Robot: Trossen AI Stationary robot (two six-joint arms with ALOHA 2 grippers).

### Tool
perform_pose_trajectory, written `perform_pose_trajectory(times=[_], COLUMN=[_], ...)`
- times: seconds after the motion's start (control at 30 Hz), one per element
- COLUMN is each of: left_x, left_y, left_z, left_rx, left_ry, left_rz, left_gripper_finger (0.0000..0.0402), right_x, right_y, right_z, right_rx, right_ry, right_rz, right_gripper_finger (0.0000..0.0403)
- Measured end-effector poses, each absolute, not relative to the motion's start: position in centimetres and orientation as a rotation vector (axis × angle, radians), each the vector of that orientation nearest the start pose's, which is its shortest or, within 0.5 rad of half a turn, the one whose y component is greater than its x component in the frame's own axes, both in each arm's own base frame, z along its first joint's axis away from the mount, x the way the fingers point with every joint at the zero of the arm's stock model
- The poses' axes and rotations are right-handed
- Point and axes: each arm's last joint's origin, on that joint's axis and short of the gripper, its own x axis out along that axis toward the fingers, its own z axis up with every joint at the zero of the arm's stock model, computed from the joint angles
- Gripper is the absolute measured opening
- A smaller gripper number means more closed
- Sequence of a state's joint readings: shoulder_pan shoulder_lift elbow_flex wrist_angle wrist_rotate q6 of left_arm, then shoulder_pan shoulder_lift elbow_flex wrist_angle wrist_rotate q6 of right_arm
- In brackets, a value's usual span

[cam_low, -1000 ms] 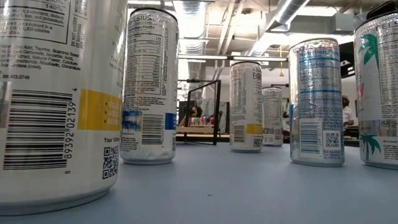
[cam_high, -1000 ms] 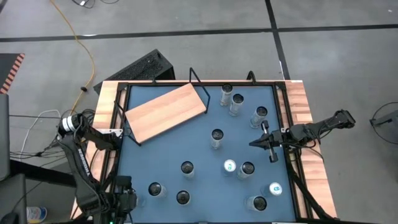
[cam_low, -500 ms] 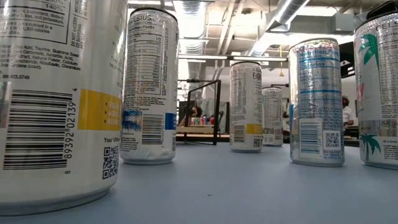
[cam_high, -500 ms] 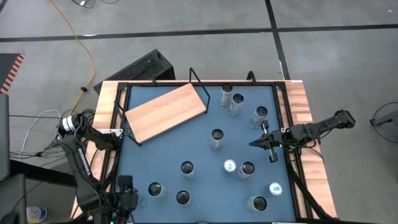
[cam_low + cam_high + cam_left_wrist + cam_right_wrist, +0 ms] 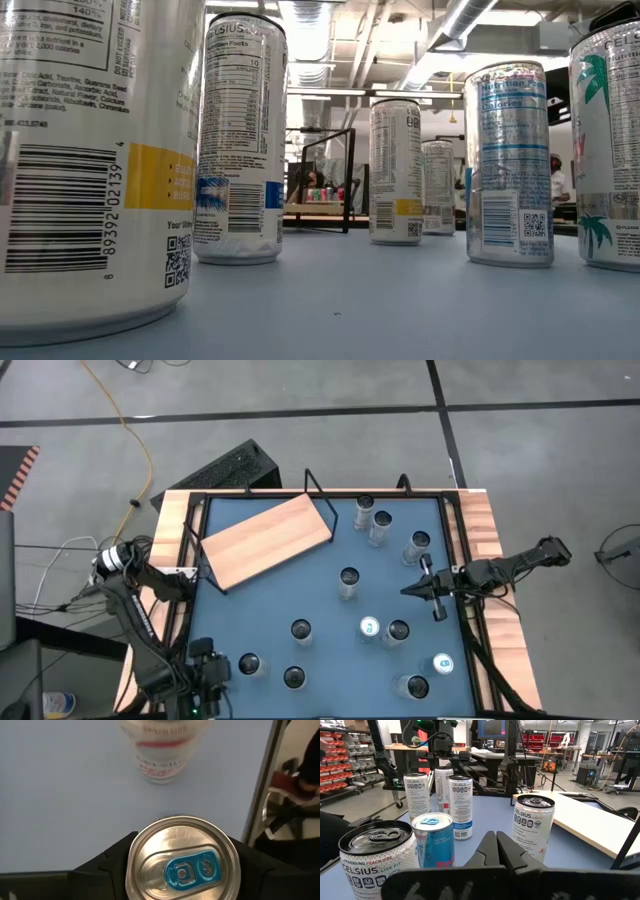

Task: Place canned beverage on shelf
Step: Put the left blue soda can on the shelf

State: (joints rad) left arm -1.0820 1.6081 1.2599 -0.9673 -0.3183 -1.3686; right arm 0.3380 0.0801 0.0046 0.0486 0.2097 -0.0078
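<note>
I see the left gripper [image 5: 208, 672] at the near left corner of the blue tabletop [image 5: 320, 615], positioned on a canned beverage [image 5: 182, 870] with a silver lid and blue pull tab. In the left wrist view, its two dark fingers [image 5: 112, 867] flank that can on both sides, right at the rim. They are pressing on it. A second can [image 5: 162, 750] with pink lettering stands upright just beyond it. The right gripper [image 5: 410, 591] hangs over the right side of the table among the upright cans, with its fingers [image 5: 489, 851] pressed together and nothing between them. The shelf [image 5: 268, 540] lies flat on the far left part of the tabletop, turned at an angle to the table edges, with its black wire frame [image 5: 322, 495] at the end nearer the table's middle. The shelf is well apart from the can at the left gripper.
</note>
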Motion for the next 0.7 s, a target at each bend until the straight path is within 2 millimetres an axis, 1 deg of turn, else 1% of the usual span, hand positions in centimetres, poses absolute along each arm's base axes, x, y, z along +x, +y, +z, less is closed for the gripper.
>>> perform_pose_trajectory(times=[0.13, 0.3, 0.4, 0.53, 0.7], left_x=[15.2, 15.1, 15.3, 16.3, 18.1], left_y=[-26.1, -25.1, -24.4, -23.2, -20.9], left_z=[26.2, 28.6, 30.2, 32.5, 35.2], left_rx=[-0.381, -0.402, -0.424, -0.5, -0.605], left_ry=[1.18, 1.189, 1.144, 1.057, 0.994], left_rz=[0.225, 0.363, 0.439, 0.535, 0.658], left_gripper_finger=[0.0214, 0.0214, 0.0214, 0.0214, 0.0214], right_x=[9.8, 9.8, 9.8, 9.8, 9.8], right_y=[2.8, 2.8, 2.8, 2.8, 2.8], right_z=[16.3, 16.3, 16.3, 16.3, 16.3], right_rx=[-0.015, -0.015, -0.015, -0.015, -0.015], right_ry=[0.025, 0.026, 0.026, 0.025, 0.025], right_rz=[0.128, 0.128, 0.128, 0.128, 0.128], right_gripper_finger=[0.0, 0.0, 0.0, 0.0, 0.0])
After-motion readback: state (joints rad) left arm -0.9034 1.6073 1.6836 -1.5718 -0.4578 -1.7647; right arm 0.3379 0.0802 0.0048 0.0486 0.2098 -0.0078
